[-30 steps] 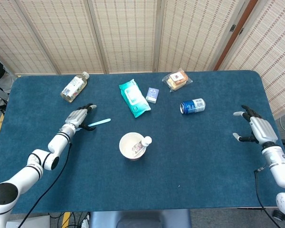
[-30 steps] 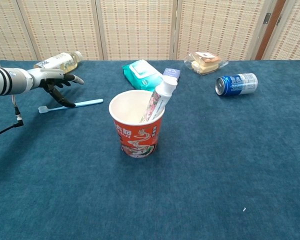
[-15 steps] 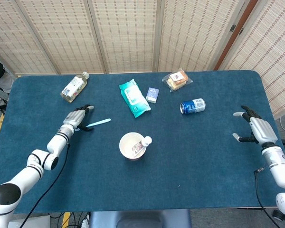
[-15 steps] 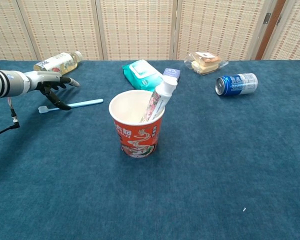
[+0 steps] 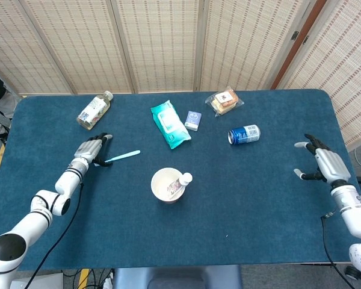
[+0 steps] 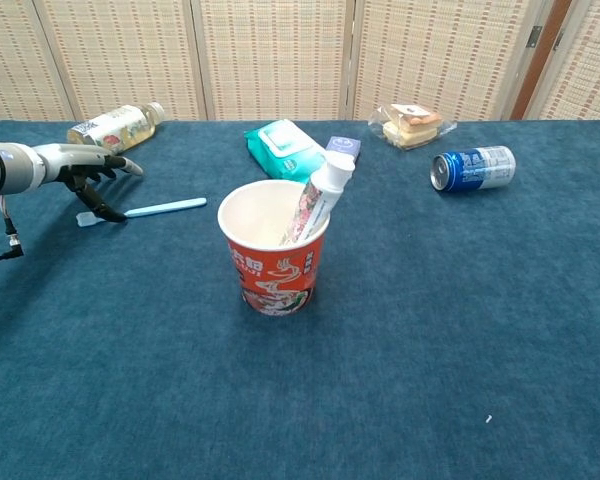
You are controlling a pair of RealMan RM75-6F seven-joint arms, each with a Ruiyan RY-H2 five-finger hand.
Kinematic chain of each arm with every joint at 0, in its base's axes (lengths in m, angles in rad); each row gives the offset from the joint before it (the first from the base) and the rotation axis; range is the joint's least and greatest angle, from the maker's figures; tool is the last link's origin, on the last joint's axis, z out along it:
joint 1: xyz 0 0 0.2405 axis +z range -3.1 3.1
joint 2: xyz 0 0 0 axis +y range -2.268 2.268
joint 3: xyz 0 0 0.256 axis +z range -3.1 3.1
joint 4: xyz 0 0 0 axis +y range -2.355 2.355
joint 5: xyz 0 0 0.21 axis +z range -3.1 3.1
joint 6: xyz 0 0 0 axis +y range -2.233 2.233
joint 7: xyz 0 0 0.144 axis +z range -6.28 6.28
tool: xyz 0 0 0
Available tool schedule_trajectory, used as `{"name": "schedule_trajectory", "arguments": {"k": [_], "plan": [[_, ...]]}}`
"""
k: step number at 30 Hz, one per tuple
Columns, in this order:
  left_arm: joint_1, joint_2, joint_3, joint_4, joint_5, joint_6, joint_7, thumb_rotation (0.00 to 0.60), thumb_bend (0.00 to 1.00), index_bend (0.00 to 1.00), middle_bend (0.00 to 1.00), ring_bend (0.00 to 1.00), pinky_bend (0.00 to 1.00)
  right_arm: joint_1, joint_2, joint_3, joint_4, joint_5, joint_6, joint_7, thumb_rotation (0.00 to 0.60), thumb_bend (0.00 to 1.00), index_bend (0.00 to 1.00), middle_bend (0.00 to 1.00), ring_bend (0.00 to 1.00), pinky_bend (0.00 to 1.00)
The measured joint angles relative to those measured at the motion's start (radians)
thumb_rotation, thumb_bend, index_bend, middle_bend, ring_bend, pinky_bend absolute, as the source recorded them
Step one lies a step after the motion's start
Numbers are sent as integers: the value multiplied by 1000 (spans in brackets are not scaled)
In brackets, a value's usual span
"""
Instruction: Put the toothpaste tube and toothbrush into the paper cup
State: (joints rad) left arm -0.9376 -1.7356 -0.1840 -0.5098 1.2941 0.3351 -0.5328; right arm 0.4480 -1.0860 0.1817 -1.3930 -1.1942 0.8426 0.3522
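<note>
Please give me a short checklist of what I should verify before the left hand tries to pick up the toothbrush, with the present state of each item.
1. Toothpaste tube already in the paper cup: ok, it leans against the rim, cap up.
2. Toothbrush reachable: ok, it lies flat on the table, left of the cup.
3. Left hand at the toothbrush: ok, it is over the brush-head end, fingers spread.
4. Toothbrush grasped: not ok, it lies on the table; contact cannot be told.
5. Room in the cup: ok, the left part of the opening is free.
6. Right hand out of the way: ok, open at the far right edge.
</note>
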Motion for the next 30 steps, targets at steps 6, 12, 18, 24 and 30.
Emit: {"name": "schedule_trajectory", "arguments": {"k": [6, 12, 18, 24, 30], "plan": [[7, -11, 3, 24, 3, 20, 17, 600, 237, 0, 0, 0, 0, 1, -1, -1, -1, 0, -3, -1, 600, 184, 250, 31, 0, 115], [11, -23, 6, 45, 10, 41, 29, 600, 238, 0, 0, 0, 0, 1, -3, -1, 0, 1, -3, -2, 600, 185, 250, 30, 0, 115], [15, -38, 13, 76, 18, 58, 48, 600, 237, 0, 0, 0, 0, 0, -4, -2, 1, 3, -3, -1, 600, 184, 250, 31, 0, 115], [18, -31, 9, 55, 18, 70, 34, 600, 237, 2, 0, 0, 0, -1, -4, -2, 2, 2, -3, 2, 600, 185, 250, 31, 0, 115], [8, 24, 0, -50, 17, 42, -5, 600, 272, 282, 0, 0, 0, 0, -4, -2, 1, -2, -1, 4, 600, 185, 250, 31, 0, 115]]}}
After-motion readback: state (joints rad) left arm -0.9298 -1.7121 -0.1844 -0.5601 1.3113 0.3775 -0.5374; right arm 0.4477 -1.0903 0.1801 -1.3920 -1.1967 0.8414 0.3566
